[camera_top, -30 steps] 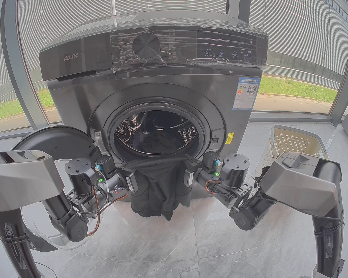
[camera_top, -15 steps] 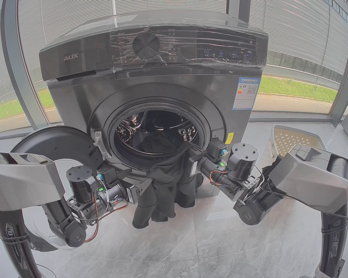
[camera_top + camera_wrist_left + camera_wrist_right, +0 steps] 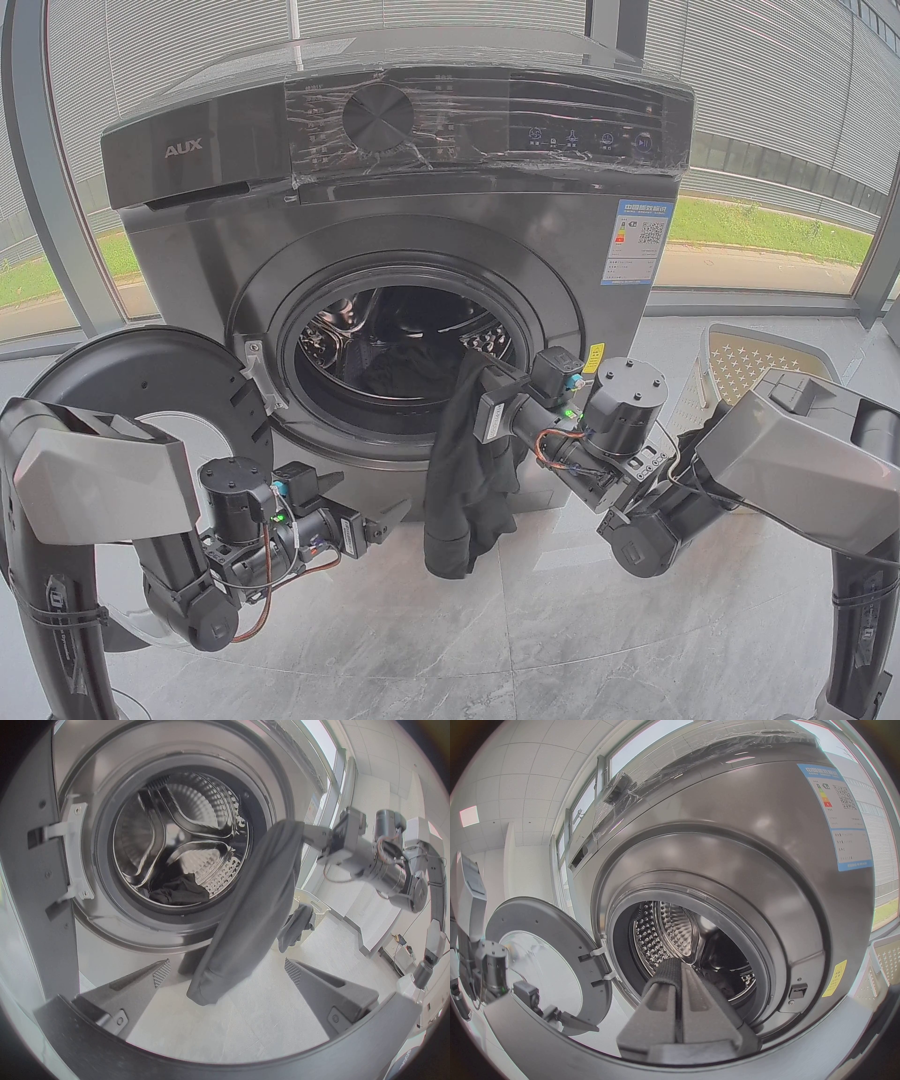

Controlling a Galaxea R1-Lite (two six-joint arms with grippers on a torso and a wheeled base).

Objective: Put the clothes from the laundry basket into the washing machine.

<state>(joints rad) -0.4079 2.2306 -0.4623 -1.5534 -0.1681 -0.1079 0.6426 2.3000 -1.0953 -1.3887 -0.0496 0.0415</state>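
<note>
Pinching a black garment (image 3: 464,469) by its upper edge in the right gripper (image 3: 478,370), clamped tight on the cloth. Dangling it in a long fold straight below that gripper, just short of the drum opening (image 3: 403,347) of the washing machine (image 3: 394,234), with nothing of it inside yet.

Ahead of the gripper and lower, deep inside the machine: one dark piece of clothing (image 3: 180,888) already lying at the bottom. Behind the gripper and off to its right: the white laundry basket (image 3: 759,361), with what looks like another dark piece (image 3: 296,926) draped over its rim. Beside the held garment, to its left: the left gripper (image 3: 370,497), spread wide and holding nothing, close by the swung-open door (image 3: 141,375).

Judging progress as partway: at least one item loaded, one in hand awaiting a push forward through the opening, probably one more to fetch from the basket. Cannot tell what else lies within the basket.
</note>
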